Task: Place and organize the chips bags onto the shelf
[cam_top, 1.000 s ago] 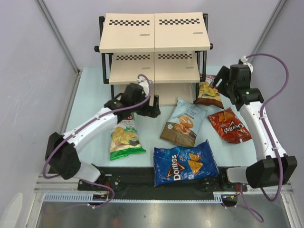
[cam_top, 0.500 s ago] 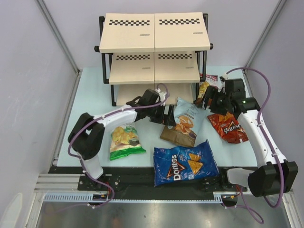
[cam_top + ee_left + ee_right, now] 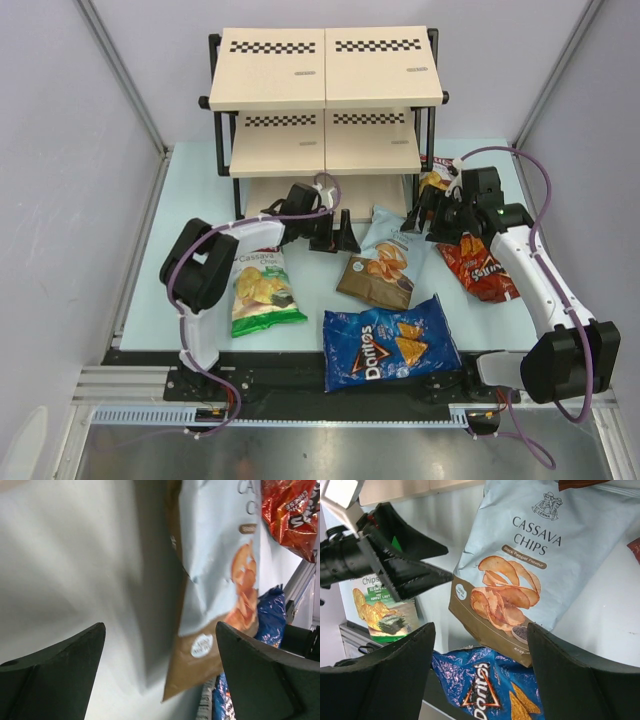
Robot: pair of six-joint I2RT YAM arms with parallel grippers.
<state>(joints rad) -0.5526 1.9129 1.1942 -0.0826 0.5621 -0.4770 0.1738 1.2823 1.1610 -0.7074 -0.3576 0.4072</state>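
The small dark brown-red bag (image 3: 436,181) sits right of centre in the top view, mostly hidden behind the right arm's wrist; only a sliver shows beside the right legs of the shelf (image 3: 325,68), and its print cannot be read; the red Doritos bag (image 3: 484,272) just below has its upper left corner covered by the same arm; the green-white bag (image 3: 262,292) at lower left loses its top edge under the left forearm; the shelf's lowest tier lies in shadow under the boards above it. In the left wrist view the pale blue-and-brown bag (image 3: 215,575) runs out of the frame at the top; the blue Doritos bag (image 3: 270,622) is only a strip at the right edge there, and the bottom edge of the right wrist view cuts it off. All five bags lie on the pale table (image 3: 190,220), four below the shelf in the top view and the brown-red one beside its right legs.

The left arm folds back on itself at left of centre, its forearm running low and rightward; the left gripper (image 3: 338,233) lies in front of the lowest tier, fingers spread wide and empty, tips just beside the pale bag's left edge; whether they touch it I cannot tell. The right arm climbs from the lower right and bends left; the right gripper (image 3: 424,218) hangs over the pale bag's upper right corner, fingers spread apart, holding nothing.
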